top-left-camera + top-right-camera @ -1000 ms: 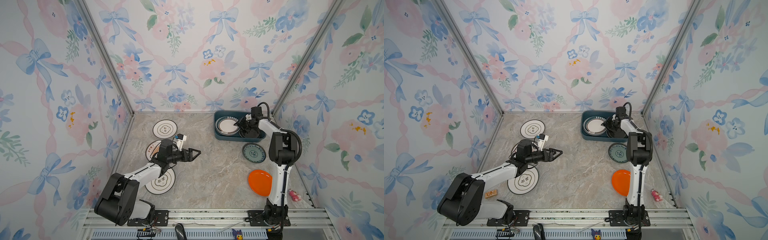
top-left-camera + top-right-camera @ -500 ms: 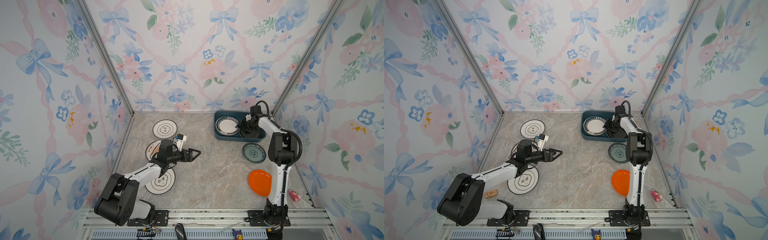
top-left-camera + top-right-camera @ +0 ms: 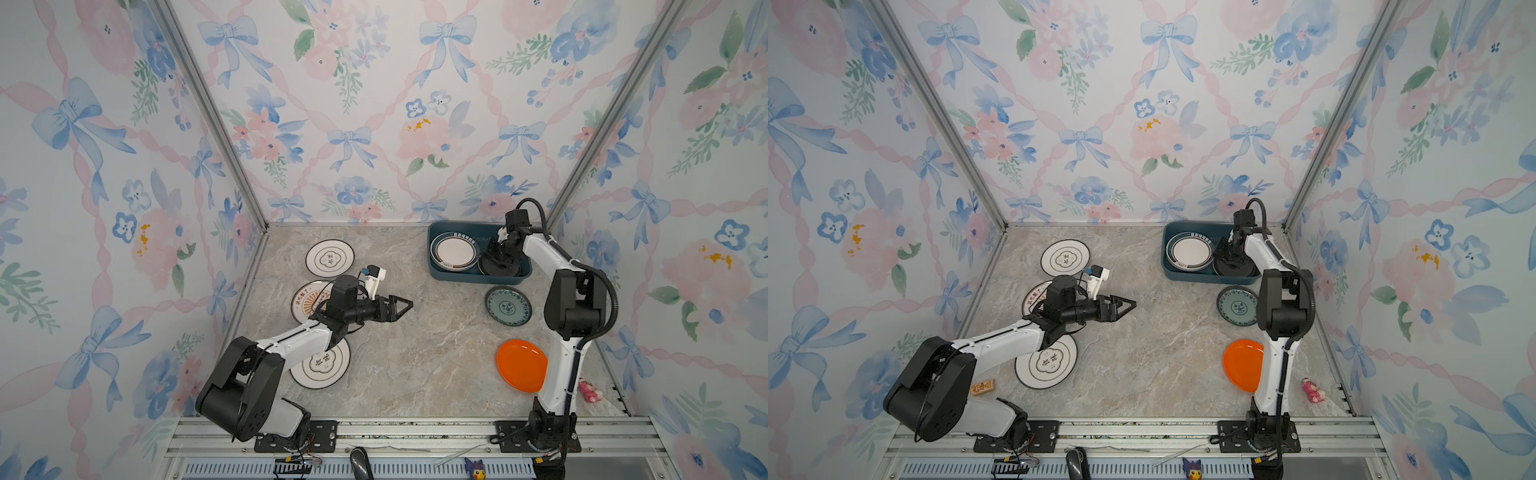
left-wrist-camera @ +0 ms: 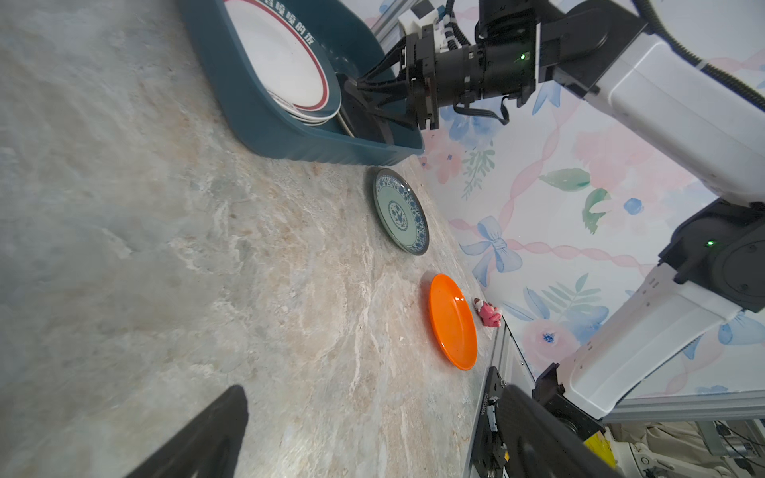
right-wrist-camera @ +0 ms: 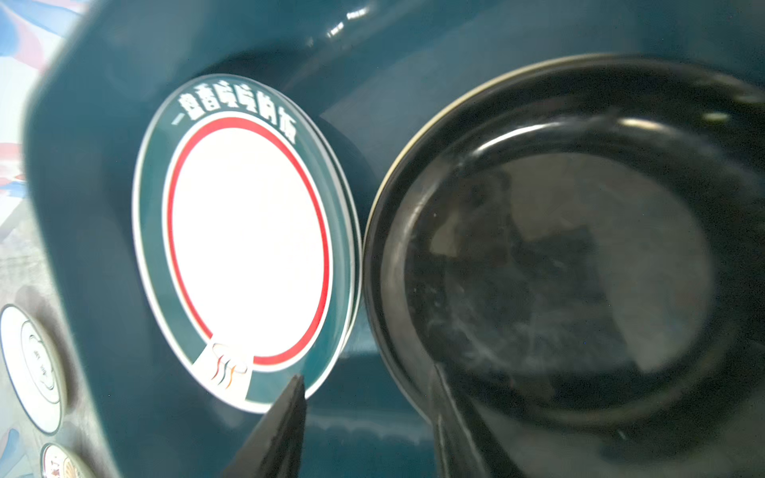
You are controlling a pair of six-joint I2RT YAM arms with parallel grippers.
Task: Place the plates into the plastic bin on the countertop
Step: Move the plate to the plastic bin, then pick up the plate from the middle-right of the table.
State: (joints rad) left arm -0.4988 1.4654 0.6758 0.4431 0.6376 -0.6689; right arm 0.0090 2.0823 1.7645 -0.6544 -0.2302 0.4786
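- Hidden: my R arm covered much of the black plate (image 3: 494, 271) in both top views. My L arm lay across the sunburst plate (image 3: 308, 300) and the near emblem plate (image 3: 322, 368), so only parts showed.
- White edges stuck out under the teal-rimmed plate (image 5: 248, 240), but I couldn't tell how many plates. A pale rim showed beneath the black one, and I couldn't tell which plate that was.
- The plastic bin (image 3: 478, 276) sat at the back-right corner of the countertop (image 3: 436, 353), long axis side to side along the back wall.
- The teal-rimmed plate lay flat in the bin's left half, lettering toward the back wall. The black plate lay in the right half, rims nearly touching.
- My right claw (image 5: 368, 374) was inside the bin, fingers partway apart. One was over the black plate's rim, the other outside it, w/ no squeeze visible.
- My left claw (image 3: 409, 306) hovered over mid-countertop, pointing right, spread wide, holding nothing.
- Outside the bin were the blue-green plate (image 3: 508, 306) just in front of it, the orange plate (image 3: 519, 365) nearer the front, and the far emblem plate (image 3: 329, 258) back-left.
- Only a top view showed the wooden block (image 3: 982, 386) by my L arm. The pink toy (image 4: 489, 314) lay beside the orange plate.
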